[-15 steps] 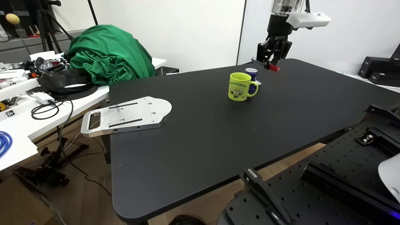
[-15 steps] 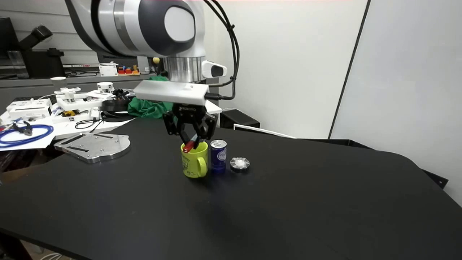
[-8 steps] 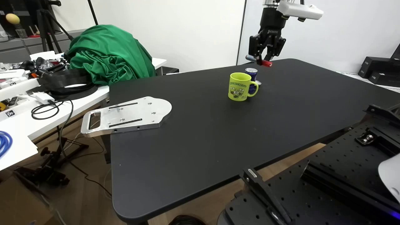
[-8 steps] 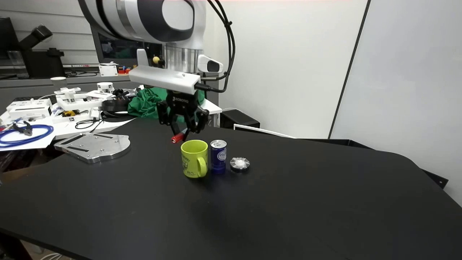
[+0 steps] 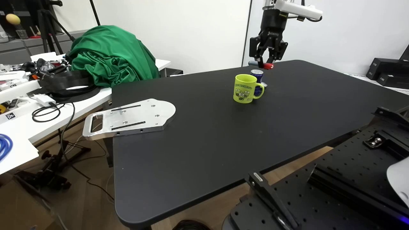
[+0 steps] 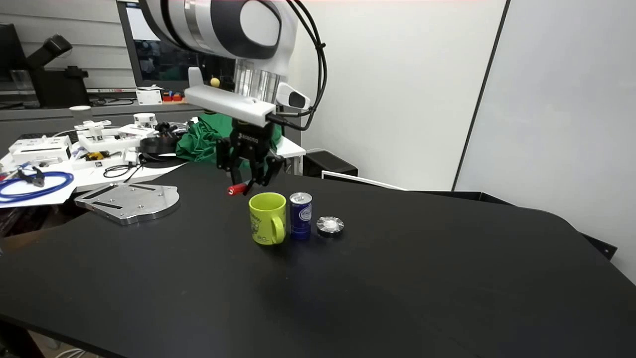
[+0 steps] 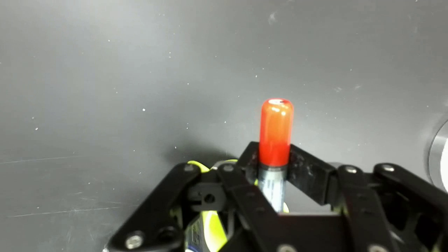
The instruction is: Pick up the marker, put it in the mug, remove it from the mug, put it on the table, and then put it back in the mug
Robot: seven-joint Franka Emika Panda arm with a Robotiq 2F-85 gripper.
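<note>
Marker (image 5: 268,66) clamped between the jaws of the gripper (image 5: 265,64), in an exterior view; held crosswise in the air over the black table (image 5: 198,140), red end to picture right, grey end to picture left; yellow-green mug (image 5: 243,92) upright on that table, handle at picture right, blue can (image 5: 257,74) partly hidden behind it; silvery metal plate (image 5: 137,115) overhanging the table's edge; green cloth (image 5: 108,54) heaped on the white side table (image 5: 22,127); in an exterior view, small round object (image 6: 330,225) near the can, can itself upright just beside the mug; marker's red end to picture left of the mug's rim, apart from it; wrist view: red cap (image 7: 275,136) pointing to the top of the picture, fingertips (image 7: 309,173) pressed on the marker from both sides at the cap's lower end; parts of the mug showing behind the gripper.
</note>
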